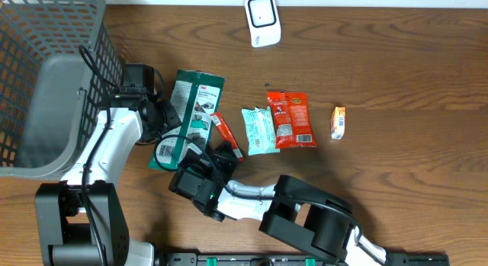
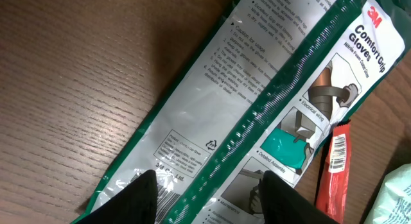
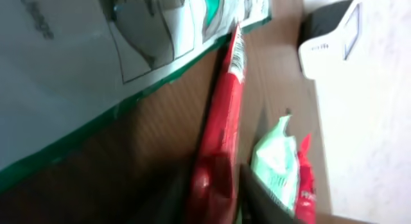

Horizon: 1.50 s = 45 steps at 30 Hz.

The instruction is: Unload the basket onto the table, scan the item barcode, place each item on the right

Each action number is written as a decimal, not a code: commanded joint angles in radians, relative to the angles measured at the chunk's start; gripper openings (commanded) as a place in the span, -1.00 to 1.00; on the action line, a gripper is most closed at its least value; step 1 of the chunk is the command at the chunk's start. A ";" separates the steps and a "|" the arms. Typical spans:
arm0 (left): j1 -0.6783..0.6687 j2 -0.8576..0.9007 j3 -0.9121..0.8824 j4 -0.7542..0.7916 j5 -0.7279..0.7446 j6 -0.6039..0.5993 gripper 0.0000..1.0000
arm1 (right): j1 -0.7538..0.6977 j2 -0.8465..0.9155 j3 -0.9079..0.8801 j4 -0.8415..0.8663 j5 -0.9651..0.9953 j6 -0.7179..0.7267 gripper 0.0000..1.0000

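- Red stick packet lies flat on the counter, just beside the gloves packet, along the edge that faces the mint-green pouch. Its barcode shows face up in the left wrist view.
- Your right end effector has one end of that packet between its jaws. The view is blurred, so you cannot tell whether they pinch it or only stand around it. With a slack hold, the thin packet may slide out or twist as you lift.
- Your left end effector stands about half open with nothing held, its fingers over the barcode end of the gloves packet. If they catch the glossy film, the gloves packet could be dragged into the red stick packet.
- Your two arms sit close together at that end of the gloves packet. A quick rise on either side risks a knock between them.
- Your scanner stands well apart from the gloves packet, beyond its opposite end. Held by one end only, the red stick packet may droop or swing on the way, so the barcode could turn away from the scanner window and fail to read.
- A low carry from beside the gloves packet could sweep the mint-green pouch out of place.
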 commanded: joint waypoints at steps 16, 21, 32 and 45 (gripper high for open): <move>0.005 0.009 -0.007 -0.004 0.009 -0.005 0.06 | -0.060 -0.386 -0.003 -0.199 -0.417 0.377 -0.41; 0.005 0.009 -0.007 -0.004 0.010 -0.005 0.06 | -0.209 -0.478 -0.003 -0.243 -0.782 0.426 -0.98; 0.005 0.009 -0.007 -0.008 0.010 -0.005 0.06 | -0.512 -0.397 -0.007 -0.290 -1.279 0.507 -0.98; 0.005 0.009 -0.007 -0.008 0.010 -0.005 0.05 | -0.522 -0.167 -0.008 -0.262 -1.414 0.502 -0.98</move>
